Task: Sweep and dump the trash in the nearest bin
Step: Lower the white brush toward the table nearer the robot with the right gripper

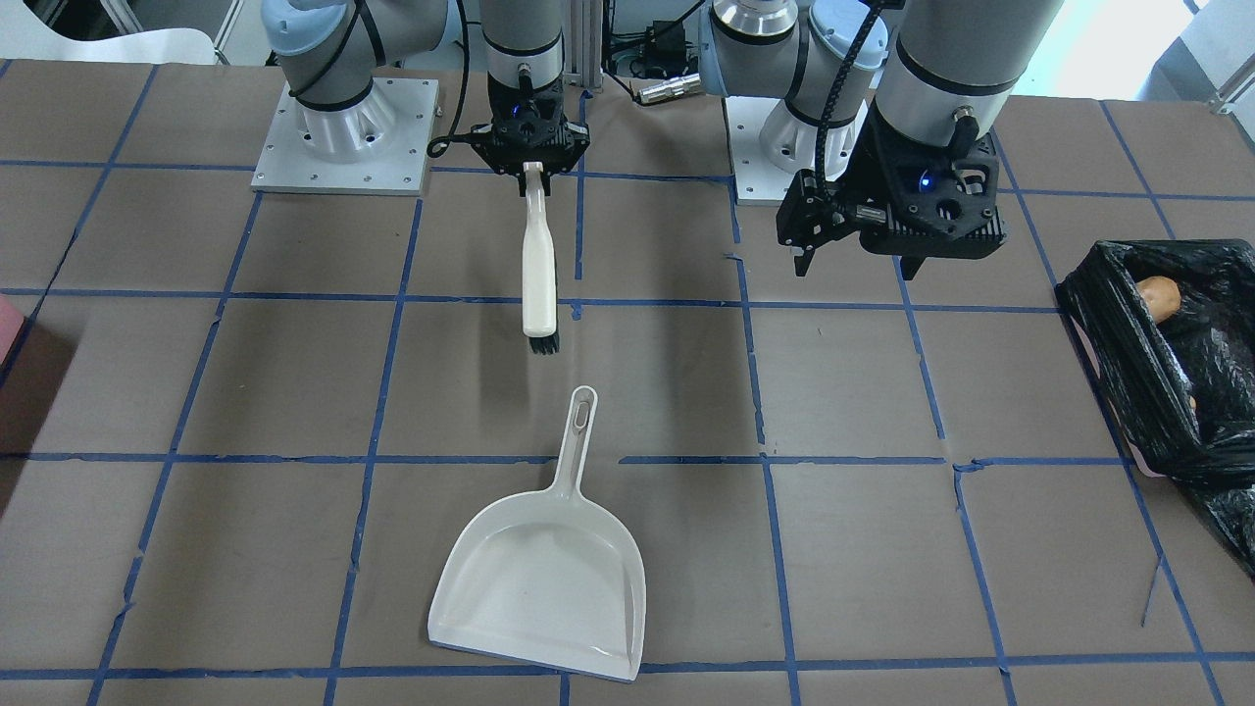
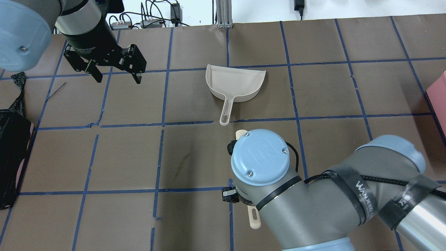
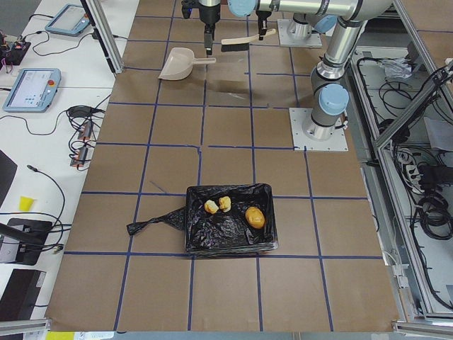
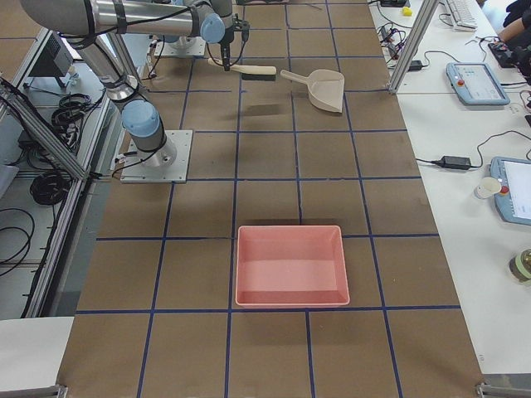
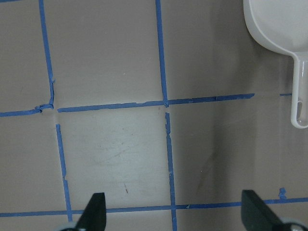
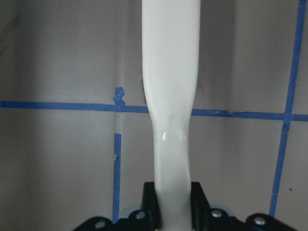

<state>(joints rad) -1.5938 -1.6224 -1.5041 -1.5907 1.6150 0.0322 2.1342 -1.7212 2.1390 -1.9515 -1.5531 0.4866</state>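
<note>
Trash (image 3: 225,205): 3 in bin (image 3: 226,188); left end effector (image 2: 118,78) spread; right end effector (image 1: 534,173) pinching brush (image 1: 538,275)

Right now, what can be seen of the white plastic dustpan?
The off-white plastic dustpan lies flat and empty on the brown taped table. It has a wide shallow scoop with raised side walls and a slim handle with an oval hanging hole. The handle points toward the robot, the open lip away. Only the table touches it.

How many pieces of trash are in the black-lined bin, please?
3, all in the black-bag-lined bin: two small yellow-orange food scraps side by side, and a larger tan-orange potato-like lump beside them. Folds may hide more.
</note>
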